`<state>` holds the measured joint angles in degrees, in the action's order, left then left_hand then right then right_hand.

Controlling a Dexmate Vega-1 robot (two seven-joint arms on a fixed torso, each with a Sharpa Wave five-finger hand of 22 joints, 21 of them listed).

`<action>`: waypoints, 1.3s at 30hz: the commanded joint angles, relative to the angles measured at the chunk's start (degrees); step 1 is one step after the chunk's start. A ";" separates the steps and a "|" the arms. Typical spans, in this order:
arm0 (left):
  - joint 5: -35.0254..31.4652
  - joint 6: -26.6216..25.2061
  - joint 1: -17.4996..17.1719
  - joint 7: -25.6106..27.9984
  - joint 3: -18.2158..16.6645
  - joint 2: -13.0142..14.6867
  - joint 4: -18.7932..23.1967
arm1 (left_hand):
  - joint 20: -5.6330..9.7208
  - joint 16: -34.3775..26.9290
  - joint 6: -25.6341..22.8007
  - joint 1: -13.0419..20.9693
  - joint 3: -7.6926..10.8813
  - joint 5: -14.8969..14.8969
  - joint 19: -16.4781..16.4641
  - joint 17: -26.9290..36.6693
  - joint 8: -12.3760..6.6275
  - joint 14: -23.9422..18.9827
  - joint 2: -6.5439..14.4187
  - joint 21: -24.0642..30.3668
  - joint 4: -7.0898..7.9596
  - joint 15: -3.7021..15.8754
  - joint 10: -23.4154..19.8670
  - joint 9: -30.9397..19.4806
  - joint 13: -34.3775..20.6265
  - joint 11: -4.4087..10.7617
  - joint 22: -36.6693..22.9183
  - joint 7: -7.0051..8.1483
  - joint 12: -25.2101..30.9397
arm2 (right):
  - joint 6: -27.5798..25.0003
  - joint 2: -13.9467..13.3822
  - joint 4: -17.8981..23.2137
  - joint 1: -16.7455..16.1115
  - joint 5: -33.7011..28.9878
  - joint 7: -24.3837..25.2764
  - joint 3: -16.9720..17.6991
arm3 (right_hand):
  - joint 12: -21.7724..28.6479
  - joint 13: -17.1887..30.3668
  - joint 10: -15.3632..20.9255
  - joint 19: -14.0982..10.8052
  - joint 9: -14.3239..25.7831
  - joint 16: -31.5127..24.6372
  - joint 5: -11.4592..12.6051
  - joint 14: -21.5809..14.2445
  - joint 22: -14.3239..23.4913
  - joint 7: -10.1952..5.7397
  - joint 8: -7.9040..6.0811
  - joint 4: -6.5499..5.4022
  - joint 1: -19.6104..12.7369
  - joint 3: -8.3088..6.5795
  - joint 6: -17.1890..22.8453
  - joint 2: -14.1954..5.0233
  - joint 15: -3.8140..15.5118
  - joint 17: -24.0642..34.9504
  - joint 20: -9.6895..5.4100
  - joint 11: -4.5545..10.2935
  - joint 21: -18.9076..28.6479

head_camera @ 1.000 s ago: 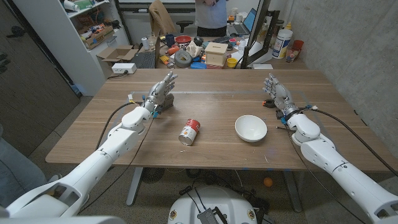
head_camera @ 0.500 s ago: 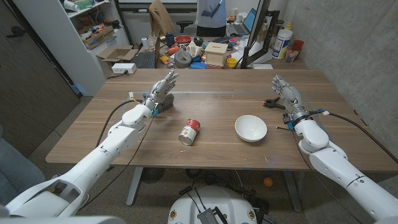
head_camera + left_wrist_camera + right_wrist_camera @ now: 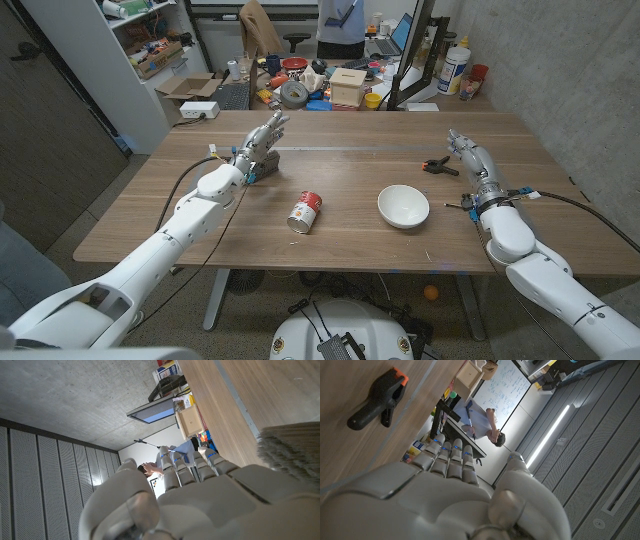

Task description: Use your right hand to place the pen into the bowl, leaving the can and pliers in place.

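Head view, near to far. A can [image 3: 305, 212] lies tipped on its side near the front middle of the tabletop [image 3: 150, 215], with a white bowl [image 3: 403, 206] to its right, apart from it. Bare wood runs between these two and the front edge, and also between the bowl and the pen.

Compared with the frame a second ago, the right hand [image 3: 473, 165] stands further out toward the right edge, and the black pliers [image 3: 438, 166] with orange tips, then partly covered by it, now lie in full view just beside its fingers [image 3: 461, 143], on the side toward the table's middle. The fingers are straight and apart, holding nothing.

The left hand [image 3: 258, 150] stands as before at the left rear of the tabletop, fingers apart and empty, next to a small dark block. The can and bowl are unmoved.

The pen lies just left of the right wrist, partly hidden by it.

Beyond the far edge stand cluttered benches and a person [image 3: 340, 22].
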<state>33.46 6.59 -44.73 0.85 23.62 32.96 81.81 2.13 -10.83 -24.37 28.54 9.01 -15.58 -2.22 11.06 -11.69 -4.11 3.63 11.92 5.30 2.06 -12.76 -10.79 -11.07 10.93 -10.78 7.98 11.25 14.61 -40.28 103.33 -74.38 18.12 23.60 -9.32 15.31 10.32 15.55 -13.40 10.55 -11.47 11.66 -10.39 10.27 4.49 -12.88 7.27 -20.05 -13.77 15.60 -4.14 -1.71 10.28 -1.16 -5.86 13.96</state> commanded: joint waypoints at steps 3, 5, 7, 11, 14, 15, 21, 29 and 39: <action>0.08 1.15 0.34 0.68 -0.37 -0.81 0.07 | 2.58 -0.23 -0.54 0.49 0.30 -0.17 -0.63 0.14 -0.26 -0.61 0.11 0.33 -0.03 6.97 -0.49 -0.28 -0.18 -0.01 -0.20 -0.04 0.36 | -4.13 0.30 5.23 -6.63 -14.58 10.81 2.55 | 1.12 0.34 3.12 -1.99 0.11 -0.69 0.15 -2.55 0.34 -0.86 -0.45 0.90 -1.66 -0.31 2.56 0.18 1.10 0.14 -0.26 1.05 0.28; -0.08 1.21 0.37 0.98 -0.35 -0.92 0.10 | 2.58 -0.23 -0.54 0.49 0.30 -0.17 -0.63 0.14 -0.26 -0.61 0.11 0.33 -0.03 6.97 -0.49 -0.28 -0.18 -0.01 -0.20 -0.04 0.36 | -4.32 0.25 5.53 -7.24 -15.87 11.07 2.79 | 1.20 0.36 3.66 -2.12 0.13 -0.75 0.25 -3.22 0.32 -1.30 -0.55 1.12 -2.13 -0.43 3.24 0.28 1.54 0.14 -0.26 1.40 0.18; -0.23 1.19 0.44 1.05 -0.27 -0.95 0.16 | 2.58 -0.23 -0.54 0.49 0.30 -0.17 -0.63 0.14 -0.26 -0.61 0.11 0.33 -0.03 6.97 -0.49 -0.28 -0.18 -0.01 -0.20 -0.04 0.36 | -4.66 0.44 5.94 -7.88 -16.20 11.03 3.17 | 1.28 0.37 4.10 -2.30 0.13 -0.79 0.33 -3.71 0.31 -1.66 -0.56 1.28 -2.48 -0.50 3.58 0.40 1.73 0.13 -0.25 1.70 0.14; -0.42 0.92 0.59 1.16 -0.11 -0.95 0.30 | 2.58 -0.23 -0.54 0.49 0.30 -0.17 -0.63 0.14 -0.26 -0.61 0.11 0.33 -0.03 6.97 -0.49 -0.28 -0.18 -0.01 -0.20 -0.04 0.36 | -4.69 0.13 6.50 -9.46 -17.14 10.53 4.11 | 1.42 0.39 4.99 -2.90 0.15 -0.79 0.54 -4.54 0.28 -1.87 -0.74 1.62 -3.27 -0.63 4.69 0.76 2.31 0.11 -0.22 2.08 0.12; -0.54 0.54 0.68 1.22 0.00 -0.84 0.50 | 2.58 -0.23 -0.54 0.49 0.30 -0.17 -0.63 0.14 -0.26 -0.61 0.11 0.33 -0.03 6.97 -0.49 -0.28 -0.18 -0.01 -0.20 -0.04 0.36 | -3.31 -0.39 6.19 -10.46 -17.63 9.61 4.94 | 1.70 0.42 6.37 -3.98 0.18 -0.98 0.77 -6.08 0.25 -2.40 -0.74 1.76 -4.02 -0.78 5.56 1.02 2.98 0.12 -0.24 2.92 0.23; -0.60 0.43 0.72 1.27 0.04 -0.82 0.55 | 2.58 -0.23 -0.54 0.49 0.30 -0.17 -0.63 0.14 -0.26 -0.61 0.11 0.33 -0.03 6.97 -0.49 -0.28 -0.18 -0.01 -0.20 -0.04 0.36 | -2.38 -0.76 5.75 -10.67 -17.96 9.10 5.13 | 1.78 0.43 6.88 -4.57 0.20 -1.09 0.85 -6.81 0.23 -2.68 -0.65 1.75 -4.24 -0.82 5.71 1.12 3.25 0.13 -0.14 3.32 0.32; -0.94 -0.26 0.94 1.37 0.35 -0.63 1.05 | 2.58 -0.23 -0.54 0.49 0.30 -0.17 -0.63 0.14 -0.26 -0.61 0.11 0.33 -0.03 6.97 -0.49 -0.28 -0.18 -0.01 -0.20 -0.04 0.36 | -1.44 -3.88 5.33 -12.46 -18.70 4.83 7.40 | 1.90 0.46 8.23 -7.41 0.26 -1.36 1.21 -8.99 0.15 -3.27 -0.45 1.37 -4.43 -0.90 6.40 1.10 4.27 0.23 0.42 3.39 0.90; -1.51 -1.54 0.77 2.32 0.57 -0.19 2.84 | 2.58 -0.23 -0.54 0.49 0.30 -0.17 -0.63 0.14 -0.26 -0.61 0.11 0.33 -0.03 6.97 -0.49 -0.28 -0.18 -0.01 -0.20 -0.04 0.36 | -1.09 -7.12 4.35 -13.75 -23.07 2.20 10.42 | 1.83 0.49 8.90 -8.87 0.32 -1.36 1.67 -10.27 0.06 -4.19 -0.47 1.01 -4.31 -0.92 7.39 1.01 5.21 0.25 -0.07 4.20 0.99; -2.90 -3.84 0.15 4.82 1.04 0.36 6.65 | 2.58 -0.23 -0.54 0.49 0.30 -0.17 -0.63 0.14 -0.26 -0.61 0.11 0.33 -0.03 6.97 -0.49 -0.28 -0.18 -0.01 -0.20 -0.04 0.36 | 2.54 -12.10 0.69 -13.66 -30.42 -1.05 12.67 | 1.78 0.53 9.74 -10.00 0.38 -1.22 2.34 -11.38 -0.02 -4.94 -0.44 0.77 -4.09 -0.77 8.35 1.31 6.11 0.25 -0.98 5.41 0.83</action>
<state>31.71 4.67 -43.94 3.67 24.09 32.70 84.52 2.13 -10.83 -24.36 28.54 9.01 -15.58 -2.22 11.05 -11.69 -4.10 3.63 11.92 5.30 2.06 -12.75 -10.78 -11.06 10.93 -10.78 7.99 11.25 13.68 -47.76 107.08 -87.45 -4.28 26.65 0.55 17.07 10.54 24.72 -22.79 10.81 -12.37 13.44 -21.12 10.12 -0.41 -13.36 8.41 -24.11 -14.48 23.35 -2.79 2.46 10.26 -2.15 -0.91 14.63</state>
